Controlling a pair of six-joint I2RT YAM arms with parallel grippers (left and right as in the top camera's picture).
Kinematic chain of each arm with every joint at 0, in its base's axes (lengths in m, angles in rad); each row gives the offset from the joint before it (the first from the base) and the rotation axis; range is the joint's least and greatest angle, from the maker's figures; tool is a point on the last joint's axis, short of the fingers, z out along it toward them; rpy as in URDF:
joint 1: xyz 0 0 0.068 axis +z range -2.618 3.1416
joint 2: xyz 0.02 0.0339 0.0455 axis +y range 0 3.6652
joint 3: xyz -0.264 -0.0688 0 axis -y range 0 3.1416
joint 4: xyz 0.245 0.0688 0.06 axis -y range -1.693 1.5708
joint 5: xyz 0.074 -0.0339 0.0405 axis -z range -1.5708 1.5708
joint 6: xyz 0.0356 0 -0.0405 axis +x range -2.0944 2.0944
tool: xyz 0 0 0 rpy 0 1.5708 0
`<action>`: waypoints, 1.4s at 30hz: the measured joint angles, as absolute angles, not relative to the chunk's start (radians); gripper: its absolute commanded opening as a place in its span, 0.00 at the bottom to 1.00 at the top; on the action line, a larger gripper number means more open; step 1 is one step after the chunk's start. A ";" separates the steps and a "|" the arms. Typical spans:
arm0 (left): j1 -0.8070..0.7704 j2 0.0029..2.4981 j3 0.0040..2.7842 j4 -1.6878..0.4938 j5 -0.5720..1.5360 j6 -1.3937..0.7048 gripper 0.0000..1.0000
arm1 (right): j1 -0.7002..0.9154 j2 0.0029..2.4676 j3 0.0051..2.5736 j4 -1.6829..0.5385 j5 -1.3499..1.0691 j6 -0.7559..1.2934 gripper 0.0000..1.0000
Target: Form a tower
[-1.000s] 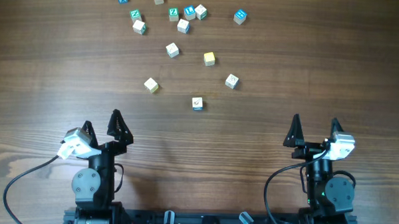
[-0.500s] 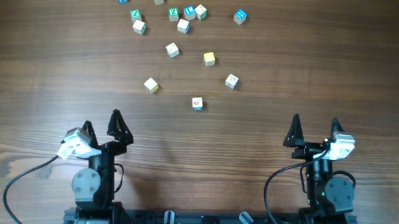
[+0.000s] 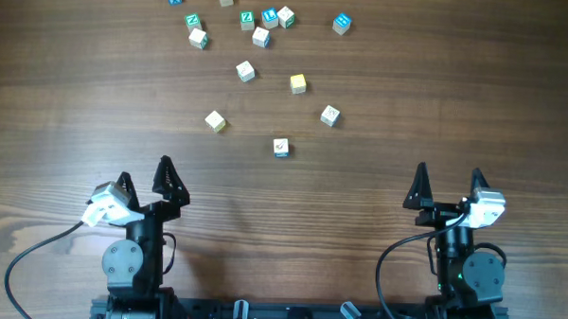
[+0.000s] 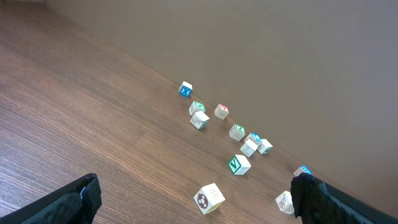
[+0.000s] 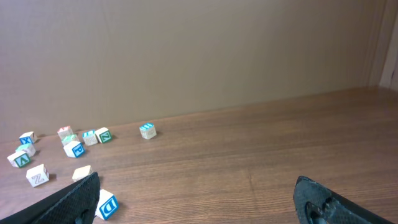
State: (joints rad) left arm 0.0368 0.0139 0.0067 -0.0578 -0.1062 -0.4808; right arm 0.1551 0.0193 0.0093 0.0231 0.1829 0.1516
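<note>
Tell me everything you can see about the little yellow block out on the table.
The yellow block is a small cube, wood by its look, with a plain yellow top face. It sits flat on the brown wooden table, near the middle of the scattered blocks but apart from them all. Nothing touches it, nothing is stacked on it.

You have loose cubes point(image 3: 261, 36) scattered over the far middle of the table point(image 3: 476, 90), well ahead of the left gripper point(image 3: 144, 171) and right gripper point(image 3: 448, 171).
</note>
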 measured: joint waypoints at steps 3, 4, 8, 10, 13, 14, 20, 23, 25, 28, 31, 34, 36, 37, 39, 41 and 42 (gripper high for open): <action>0.037 0.014 0.007 -0.058 -0.106 -0.481 1.00 | 0.155 0.019 0.009 0.023 0.183 0.152 1.00; 0.037 0.014 0.007 -0.058 -0.106 -0.481 1.00 | 0.155 0.019 0.009 0.023 0.183 0.152 1.00; 0.037 0.014 0.007 -0.058 -0.106 -0.481 1.00 | 0.155 0.019 0.009 0.023 0.183 0.152 0.99; 0.037 0.014 0.007 -0.058 -0.106 -0.481 1.00 | 0.155 0.019 0.009 0.023 0.183 0.152 1.00; 0.037 0.014 0.007 -0.058 -0.106 -0.481 1.00 | 0.155 0.019 0.009 0.023 0.183 0.152 1.00; 0.037 0.014 0.007 -0.058 -0.106 -0.481 1.00 | 0.155 0.019 0.009 0.023 0.183 0.152 1.00; 0.037 0.014 0.007 -0.058 -0.106 -0.481 1.00 | 0.155 0.019 0.010 0.023 0.183 0.152 1.00; 0.037 0.014 0.007 -0.058 -0.106 -0.481 1.00 | 0.155 0.019 0.009 0.023 0.183 0.152 1.00; 0.037 0.014 0.007 -0.058 -0.106 -0.481 1.00 | 0.155 0.019 0.010 0.023 0.183 0.152 1.00; 0.037 0.014 0.007 -0.058 -0.106 -0.481 1.00 | 0.155 0.019 0.009 0.023 0.183 0.152 1.00; 0.037 0.014 0.007 -0.059 -0.096 -0.480 1.00 | 0.155 0.019 0.009 0.023 0.183 0.152 1.00; 0.037 0.014 0.007 -0.063 -0.043 -0.480 1.00 | 0.155 0.019 0.009 0.023 0.183 0.152 1.00; 0.037 0.015 0.010 -0.080 -0.006 -0.480 1.00 | 0.155 0.019 0.009 0.023 0.183 0.152 1.00; 0.037 0.019 0.017 -0.095 0.005 -0.480 1.00 | 0.155 0.019 0.009 0.023 0.183 0.152 1.00; 0.037 0.047 0.078 -0.216 0.030 -0.480 1.00 | 0.155 0.020 0.009 0.023 0.183 0.152 1.00; 0.037 0.102 0.162 -0.312 0.045 -0.480 1.00 | 0.155 0.020 0.009 0.023 0.183 0.152 1.00; 0.037 0.132 0.205 -0.339 0.047 -0.480 1.00 | 0.155 0.020 0.009 0.023 0.183 0.152 1.00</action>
State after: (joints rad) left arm 0.0368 0.1322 0.2047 -0.3389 0.0475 -0.4801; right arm 0.1551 0.0196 0.0090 0.0231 0.1829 0.1516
